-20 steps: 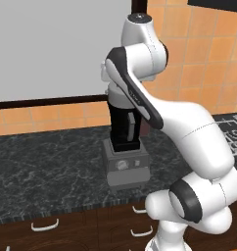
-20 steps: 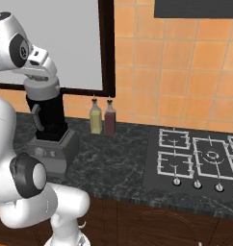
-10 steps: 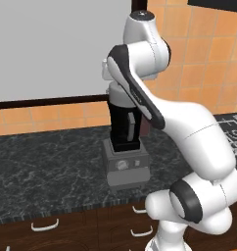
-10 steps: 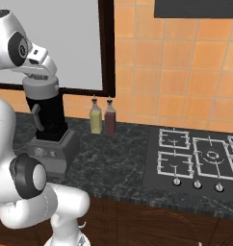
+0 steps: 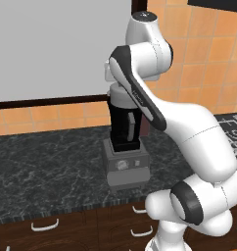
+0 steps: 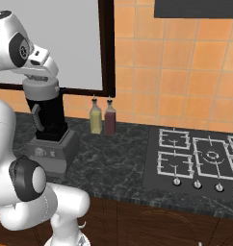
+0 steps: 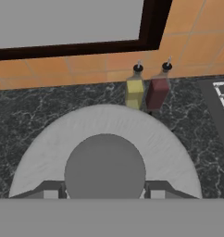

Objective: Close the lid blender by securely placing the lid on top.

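Here my gripper [image 7: 104,193] clasps the knob of the lid [image 7: 104,152]. Directly beneath stands the blender [image 5: 125,128]; two bottles [image 7: 145,90] lie beyond.

light: even, bright, flat render | shadows: faint | glare: none | focus: sharp, slightly pixelated edges

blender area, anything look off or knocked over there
Nothing stands out. The lid sits level on top of the blender, the gripper straddles its knob, and the blender stands upright on the counter. The two bottles by the wall are upright, with no spill.
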